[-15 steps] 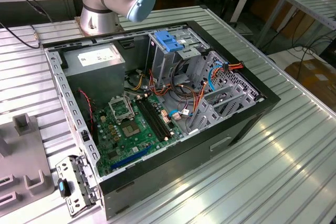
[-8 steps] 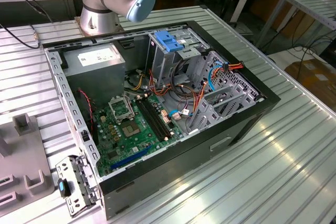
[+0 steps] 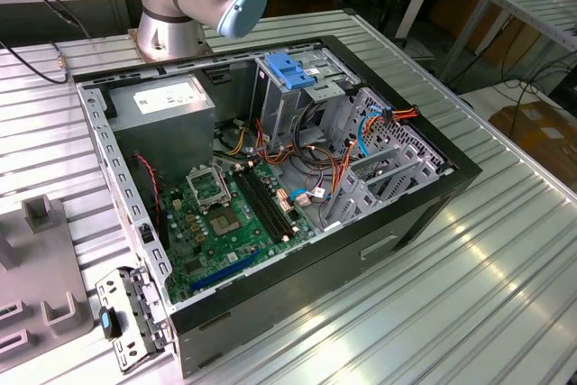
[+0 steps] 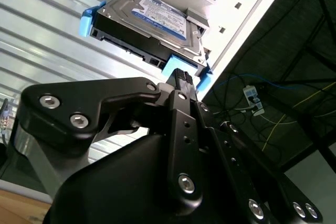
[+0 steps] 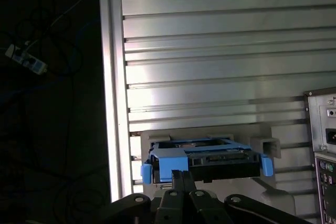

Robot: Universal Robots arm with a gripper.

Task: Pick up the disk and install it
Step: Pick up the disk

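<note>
Materials and finish, as seen.
Disk [image 4: 152, 22]: glossy label on silvery metal, smooth bright blue plastic rails. Gripper [image 4: 180, 74]: matt black body, shiny metal screw heads. Table [image 3: 469, 295]: ribbed bare metal, satin sheen. Computer case [image 3: 101, 146]: dull grey sheet metal.

The exterior view looks down at a slant on the open computer case [image 3: 270, 187]. Both wrist views look closely along the gripper [image 4: 180, 74] [image 5: 181, 174] at the disk [image 4: 152, 24] [image 5: 210, 156] in the grey holder on the tabletop [image 5: 210, 51].

Ribbed table [image 3: 469, 313] bears computer case [image 3: 270, 308] (opened).
</note>
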